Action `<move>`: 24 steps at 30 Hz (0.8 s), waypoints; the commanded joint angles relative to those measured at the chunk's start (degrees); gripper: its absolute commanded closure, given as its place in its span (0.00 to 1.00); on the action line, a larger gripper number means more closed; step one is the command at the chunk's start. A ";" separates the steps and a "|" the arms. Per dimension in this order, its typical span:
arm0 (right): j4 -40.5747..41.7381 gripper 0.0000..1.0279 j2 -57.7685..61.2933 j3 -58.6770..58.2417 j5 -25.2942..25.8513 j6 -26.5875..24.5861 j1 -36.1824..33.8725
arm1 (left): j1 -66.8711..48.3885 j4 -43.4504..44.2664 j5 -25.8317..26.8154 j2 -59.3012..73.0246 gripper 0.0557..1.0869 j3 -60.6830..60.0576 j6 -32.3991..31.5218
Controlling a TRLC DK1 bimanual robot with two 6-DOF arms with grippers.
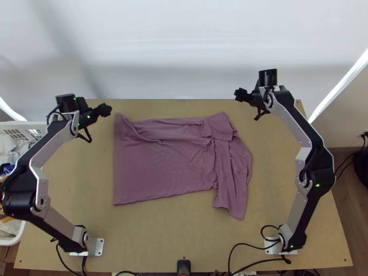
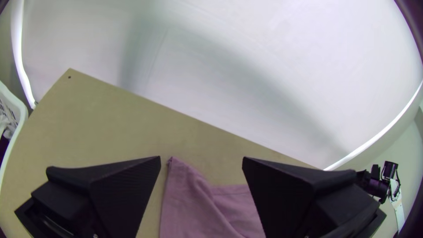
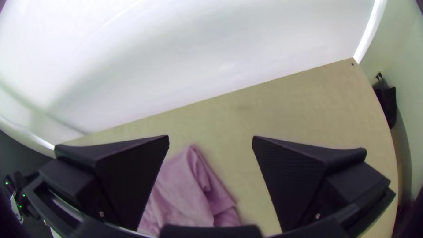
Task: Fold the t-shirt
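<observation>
My L gripper [image 2: 201, 159] & R gripper [image 3: 210, 138] are wide open, holding nothing. T-shirt [image 1: 161, 161] lies mostly spread on table [image 1: 161, 239]; prob. light, soft, so I would pinch far edge [image 1: 175, 121].

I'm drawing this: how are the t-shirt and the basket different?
The t-shirt is dusty purple; the basket is white. The t-shirt is soft cloth, mostly spread but wrinkled; the basket has upright sides with slots. The t-shirt lies on the table; the basket is beside it.
</observation>
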 commanded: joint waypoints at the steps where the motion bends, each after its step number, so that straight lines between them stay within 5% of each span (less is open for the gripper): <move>1: -12.64 0.03 -2.03 6.97 -0.15 2.58 -1.48 | 0.26 -0.05 0.34 -6.13 0.04 1.55 -1.93; 5: -30.92 0.04 -3.70 11.01 -0.15 4.25 -2.09 | -0.35 -7.69 1.05 -11.93 0.04 0.76 -2.36; 10: -50.61 0.08 -8.10 5.57 -0.23 -0.67 -1.13 | -1.23 -11.82 1.48 -22.30 0.04 -4.69 -2.36; 24: -42.96 0.28 -23.21 -31.09 -7.88 -3.48 3.18 | -2.46 -14.02 1.40 -36.62 0.04 -15.15 -2.28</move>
